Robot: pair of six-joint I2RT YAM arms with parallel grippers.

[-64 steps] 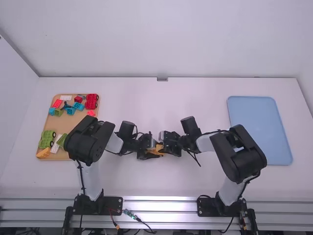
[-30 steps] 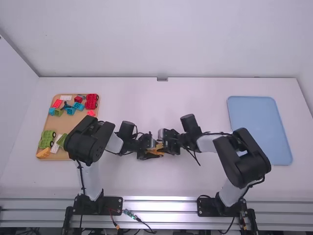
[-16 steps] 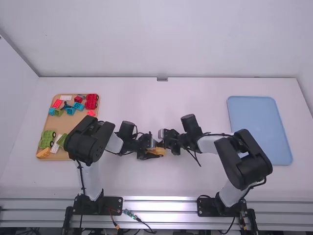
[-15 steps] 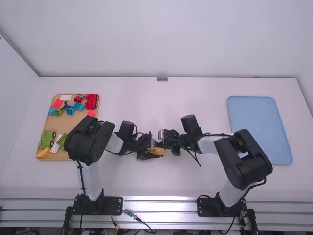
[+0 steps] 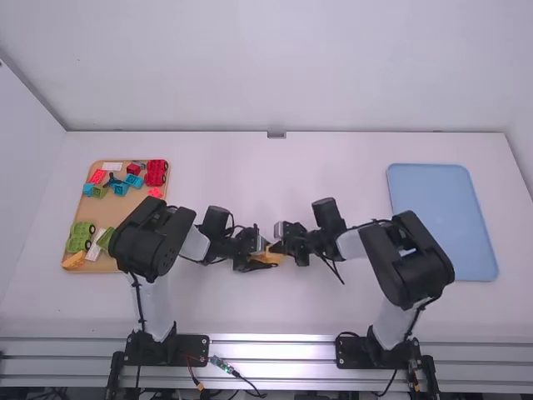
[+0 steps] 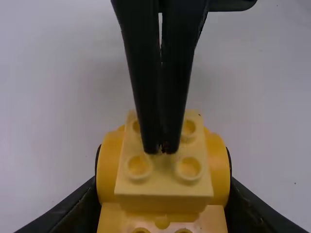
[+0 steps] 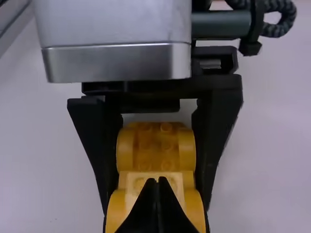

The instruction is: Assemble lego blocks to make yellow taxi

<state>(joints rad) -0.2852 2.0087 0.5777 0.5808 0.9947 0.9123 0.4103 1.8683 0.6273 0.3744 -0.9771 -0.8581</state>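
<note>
"How many are at work here?"

"Two robot arms meet at the middle of a white table (image 5: pixel 250 312). The left gripper (image 5: pixel 266 256) pinches one yellow wheeled base (image 6: pixel 108 167) across its sides. One pale yellow block (image 6: pixel 163 188) sits on top, four round studs visible."

"And the right gripper (image 5: pixel 274 247)?"

"Its two fingers (image 7: pixel 146 213) are pressed together, tips at the top of the pale yellow block; whether they push on it cannot be told."

"What fills the tan tray (image 5: pixel 125 257), far left?"

"Two wheeled bases, one red (image 5: pixel 156 172) and one green (image 5: pixel 78 242); three blue blocks (image 5: pixel 121 189); two white pieces (image 5: pixel 112 166); and, at the near left corner, one orange-yellow piece (image 5: pixel 73 261). Smaller red and green pieces lie among them."

"The setting?"

"One blue tray (image 5: pixel 441 221) rests flat on the right. Pale walls (image 5: pixel 275 67) rise behind and beside the matte tabletop, and silvery metal rails (image 5: pixel 271 350) run along the near edge, where both arms are mounted."
</note>
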